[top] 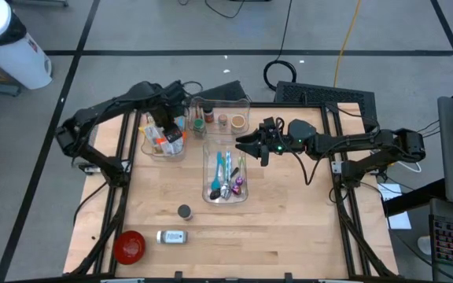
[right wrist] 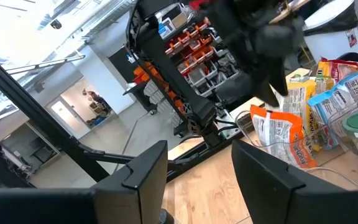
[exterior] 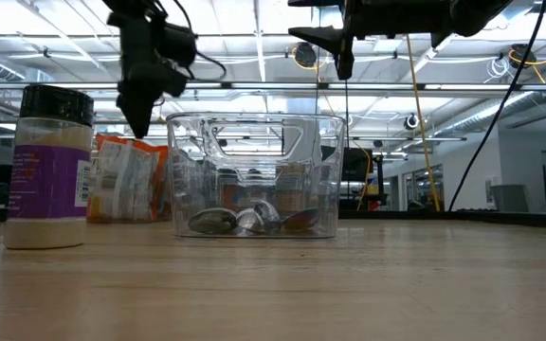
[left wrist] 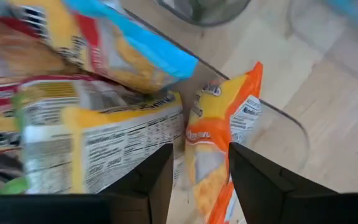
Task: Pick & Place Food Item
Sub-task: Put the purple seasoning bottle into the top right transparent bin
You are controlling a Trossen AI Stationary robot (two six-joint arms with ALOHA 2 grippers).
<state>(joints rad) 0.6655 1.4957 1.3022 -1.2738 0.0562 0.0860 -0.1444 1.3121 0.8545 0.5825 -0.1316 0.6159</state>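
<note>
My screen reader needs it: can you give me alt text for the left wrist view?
The left gripper, fingers apart, hangs just above an orange snack packet standing in a clear bin. Beside the packet lie more snack bags, yellow, red and blue, with the wooden table beyond.

Pale wood table [top: 289, 228], matt, fine straight grain, smooth. Clear glossy plastic bin [top: 225, 174] mid-table, spoons [exterior: 245, 220] inside with shiny metal bowls. Crinkled glossy film on snack packets [left wrist: 222, 143], orange and yellow print, in a clear plastic tub [top: 166, 140] near the left edge. Bottle [exterior: 48, 169] of smooth plastic, paper-like purple label, ribbed black cap. Red bowl [top: 129, 246] at the near left corner, glossy. Matt black fingers [left wrist: 148, 186] on the left gripper [left wrist: 199, 180].
</note>
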